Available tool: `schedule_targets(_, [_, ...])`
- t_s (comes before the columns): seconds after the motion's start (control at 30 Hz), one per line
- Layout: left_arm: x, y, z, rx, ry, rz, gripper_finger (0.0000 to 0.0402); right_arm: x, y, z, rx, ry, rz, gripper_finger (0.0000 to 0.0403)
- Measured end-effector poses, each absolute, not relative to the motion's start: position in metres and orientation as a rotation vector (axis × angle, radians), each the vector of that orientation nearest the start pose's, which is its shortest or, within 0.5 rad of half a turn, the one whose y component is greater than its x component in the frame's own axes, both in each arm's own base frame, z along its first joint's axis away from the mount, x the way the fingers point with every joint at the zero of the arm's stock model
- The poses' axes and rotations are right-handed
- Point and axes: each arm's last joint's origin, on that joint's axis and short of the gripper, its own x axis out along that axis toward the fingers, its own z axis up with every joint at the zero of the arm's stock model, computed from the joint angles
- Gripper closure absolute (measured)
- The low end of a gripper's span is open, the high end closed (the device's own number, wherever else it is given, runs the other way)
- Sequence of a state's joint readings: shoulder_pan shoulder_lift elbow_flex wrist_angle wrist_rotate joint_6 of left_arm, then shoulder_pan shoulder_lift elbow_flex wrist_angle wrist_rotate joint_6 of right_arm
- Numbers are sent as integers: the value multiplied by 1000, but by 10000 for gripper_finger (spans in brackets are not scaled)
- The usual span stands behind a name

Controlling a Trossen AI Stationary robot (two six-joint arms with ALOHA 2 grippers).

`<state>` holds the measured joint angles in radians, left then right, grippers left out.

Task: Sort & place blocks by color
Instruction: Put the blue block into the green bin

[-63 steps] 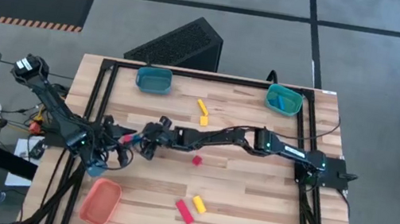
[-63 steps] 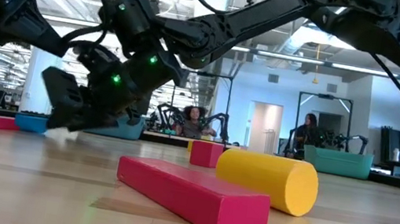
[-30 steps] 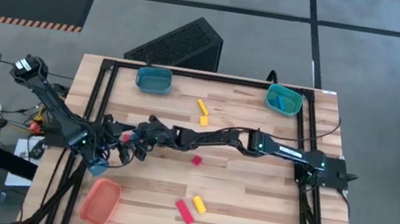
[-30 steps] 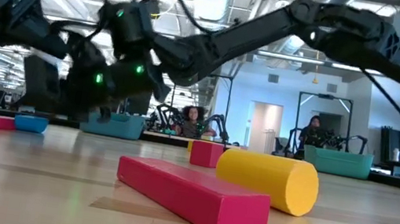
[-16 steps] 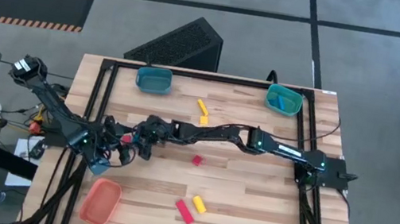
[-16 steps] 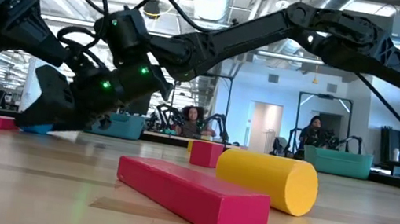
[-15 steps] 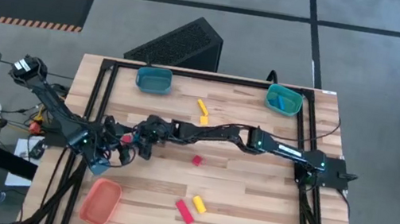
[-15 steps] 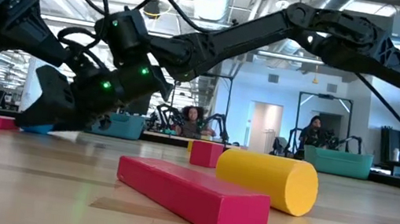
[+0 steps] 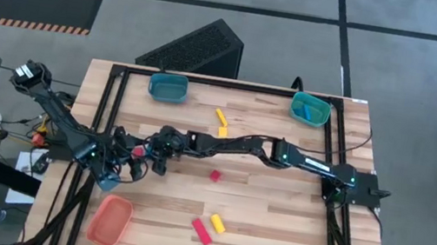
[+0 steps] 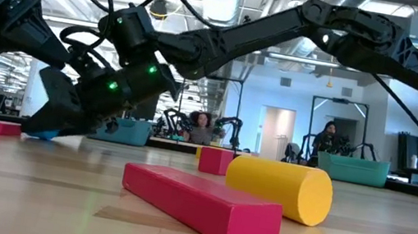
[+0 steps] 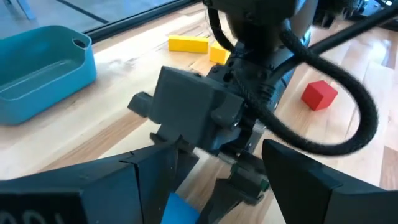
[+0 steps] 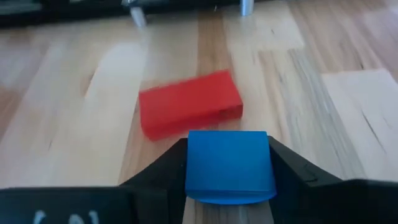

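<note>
Reaching across your wooden table, the right gripper clamps a blue block just beside a red bar at the left side; your left gripper waits opposite, jaws apart.

A wooden table is seen bearing two teal trays at its far edge, an orange tray at the near-left, and scattered red, yellow and blue blocks.
</note>
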<state>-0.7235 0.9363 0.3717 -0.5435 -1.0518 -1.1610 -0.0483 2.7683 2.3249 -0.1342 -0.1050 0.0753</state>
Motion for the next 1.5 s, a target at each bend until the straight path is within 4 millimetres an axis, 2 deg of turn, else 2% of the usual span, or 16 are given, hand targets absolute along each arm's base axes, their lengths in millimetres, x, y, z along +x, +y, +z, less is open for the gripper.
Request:
schedule_targets(0.13, [120,-74,161,-286,455,594,175,577,-23,122,9,756,74,234])
schedule_targets(0.2, [120,-74,160,-314,490,580,175,573,-24,133,-21,773,90,234])
schedule_targets(0.3, [119,-75,158,-341,537,562,175,564,-23,136,-73,832,118,234])
schedule_targets(0.47, [117,-78,158,-378,525,554,175,543,-31,128,-129,890,146,234])
schedule_targets(0.67, [114,-82,161,-357,423,558,175,509,-51,137,-45,813,161,230])
schedule_targets(0.87, [120,-86,158,-318,298,619,175,464,-52,166,-69,620,135,231])
schedule_targets(1.0, [130,-87,151,-302,253,676,176,432,-51,188,-122,458,29,227])
schedule_targets(1.1, [139,-85,143,-299,301,706,181,406,-51,198,-132,387,-64,225])
schedule_targets(1.3, [150,-67,140,-353,392,790,199,364,-51,201,-133,352,-241,226])
schedule_targets(1.4, [157,-53,144,-342,403,835,211,343,-51,195,-180,418,-360,225])
schedule_targets(1.5, [165,-40,148,-336,460,825,223,316,-55,194,-255,505,-552,224])
